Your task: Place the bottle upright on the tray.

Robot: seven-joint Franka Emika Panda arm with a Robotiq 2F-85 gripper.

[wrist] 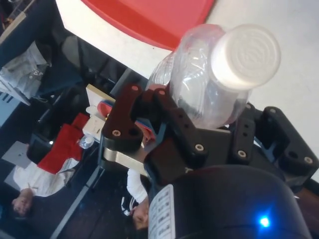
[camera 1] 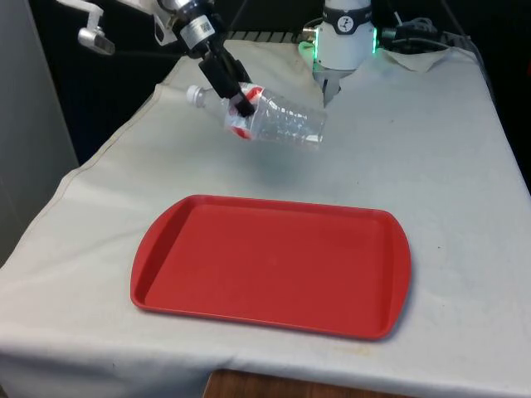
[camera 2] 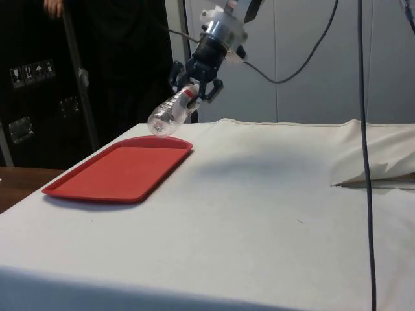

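A clear plastic bottle [camera 1: 278, 118] with a white cap [camera 1: 194, 94] and a red-and-white label hangs in the air, tilted nearly on its side. My black gripper [camera 1: 241, 98] is shut on the bottle near its neck. From the side, the bottle [camera 2: 170, 114] slopes base-down just past the far end of the red tray [camera 2: 120, 170], gripper [camera 2: 194, 89] above it. The red tray [camera 1: 274, 264] lies flat and bare on the white cloth, nearer the camera than the bottle. In the wrist view the cap [wrist: 245, 56] points at the camera beyond the black fingers [wrist: 130, 119].
The robot's base [camera 1: 344, 41] stands at the table's far end, with folded cloth [camera 1: 423, 58] beside it. Cables [camera 2: 361, 97] hang down over the table in the side view. People show below the table edge in the wrist view.
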